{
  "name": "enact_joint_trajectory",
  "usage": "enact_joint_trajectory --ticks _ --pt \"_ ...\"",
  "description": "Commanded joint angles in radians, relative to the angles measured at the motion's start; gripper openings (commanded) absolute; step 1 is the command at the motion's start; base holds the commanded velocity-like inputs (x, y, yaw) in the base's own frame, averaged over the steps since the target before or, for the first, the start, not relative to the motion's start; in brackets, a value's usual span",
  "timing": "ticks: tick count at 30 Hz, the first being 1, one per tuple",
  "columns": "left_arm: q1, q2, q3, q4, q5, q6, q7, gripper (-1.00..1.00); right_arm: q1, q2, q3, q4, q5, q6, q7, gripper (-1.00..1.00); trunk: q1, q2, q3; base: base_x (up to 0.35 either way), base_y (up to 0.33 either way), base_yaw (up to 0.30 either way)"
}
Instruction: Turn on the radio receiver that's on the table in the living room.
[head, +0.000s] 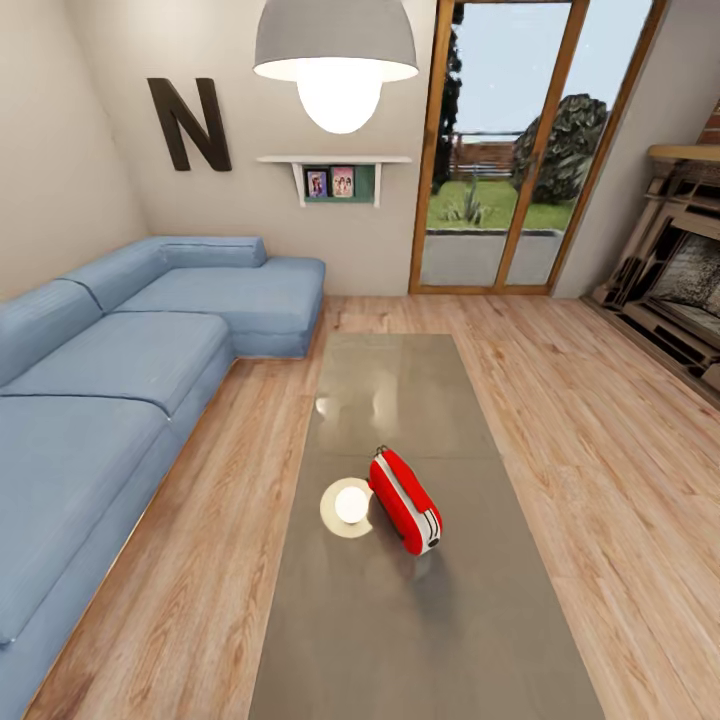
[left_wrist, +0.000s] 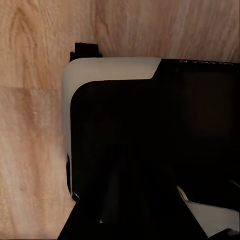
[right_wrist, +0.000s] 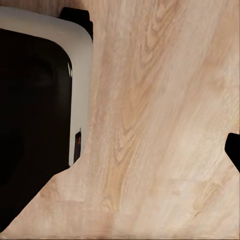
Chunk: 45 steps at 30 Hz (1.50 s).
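Radio receiver (head: 404, 501): small red rounded box, set near the middle of the counter (head: 420, 620), slightly toward the sofa-side half, standing on a long edge with the white-striped narrow end turned toward the camera; thin wire handle visible at the far top end. Dial and switch face not legible from the head view, so the side bearing the control cannot be told. Listed largest to smallest. Living room: light plank floor (head: 600, 440), beige walls, glass doors (head: 520, 150) at the far end giving onto a garden. Sectional sofa (head: 110, 400): blue, run along the left wall, corner piece near the counter's far end. Counter: long, low, glossy grey-brown top, laid lengthwise down the room, probably so as to be reached from the sofa; near end lies at the bottom of the head view, suggesting a stance at its short edge. Fireplace (head: 680, 290): brick and timber, right wall. Pendant lamp (head: 336, 60): hung over the counter, hence the round white reflection (head: 350, 505) just beside the radio. Letter N (head: 188, 122): dark, on the wall. Small shelf (head: 335, 175) with pictures. Wrist views: plank floor and dark, white-edged robot bodywork, arms apparently hung low at the sides, not yet raised. Left claw and right claw: state cannot be told. Judgement: approach done or nearly so; reach toward the radio not yet begun.
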Motion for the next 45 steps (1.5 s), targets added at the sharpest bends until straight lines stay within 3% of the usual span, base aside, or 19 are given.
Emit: enact_joint_trajectory --ticks 1,8,11,15,17,23,28,31,34,45 --pt "0.009 -0.001 0.001 0.000 0.006 -0.008 0.000 -1.00 0.006 0.003 -0.001 0.001 0.000 -0.002 0.000 1.00 0.000 0.000 0.000 0.000 0.000 -0.001" --pt "0.070 -0.018 0.003 0.000 0.035 -0.046 0.000 -1.00 0.078 0.070 0.000 0.005 0.000 -0.024 -0.003 1.00 0.000 0.000 0.000 0.000 0.000 0.000" --pt "0.096 -0.038 0.003 0.000 0.036 -0.061 0.004 -1.00 0.134 0.119 0.000 0.006 0.000 -0.096 -0.033 1.00 0.000 0.000 0.000 0.000 0.000 0.000" --pt "0.109 -0.058 0.004 0.000 0.040 -0.084 0.067 -1.00 0.157 0.156 0.000 0.006 -0.001 -0.138 -0.084 1.00 0.000 0.000 0.000 0.000 0.000 0.000" --pt "0.113 -0.081 0.004 0.000 0.061 -0.094 0.143 -1.00 0.164 0.196 0.000 0.006 -0.001 -0.150 -0.117 1.00 0.000 0.000 0.000 0.000 0.000 0.000" --pt "0.118 -0.094 0.005 0.000 0.091 -0.098 0.177 -1.00 0.166 0.257 0.001 0.006 -0.001 -0.155 -0.166 1.00 0.000 0.000 0.000 0.000 0.000 0.000" --pt "0.129 -0.095 0.005 0.000 0.094 -0.172 0.179 -1.00 0.166 0.259 0.000 0.005 -0.023 -0.151 -0.167 1.00 0.000 0.000 0.000 0.000 0.000 0.000" --pt "0.135 -0.095 0.004 0.000 0.096 -0.202 0.179 -1.00 0.166 0.253 0.001 0.004 -0.101 -0.146 -0.168 1.00 0.000 0.000 0.000 0.000 0.000 0.000" --pt "0.137 -0.094 0.004 0.000 0.096 -0.208 0.178 -1.00 0.166 0.252 0.003 0.003 -0.139 -0.143 -0.167 1.00 0.000 0.000 0.000 0.000 0.000 0.000" --pt "0.138 -0.094 0.005 -0.002 0.092 -0.212 0.177 -1.00 0.166 0.254 0.011 0.003 -0.157 -0.143 -0.168 1.00 0.000 0.000 0.000 0.000 0.000 0.000"
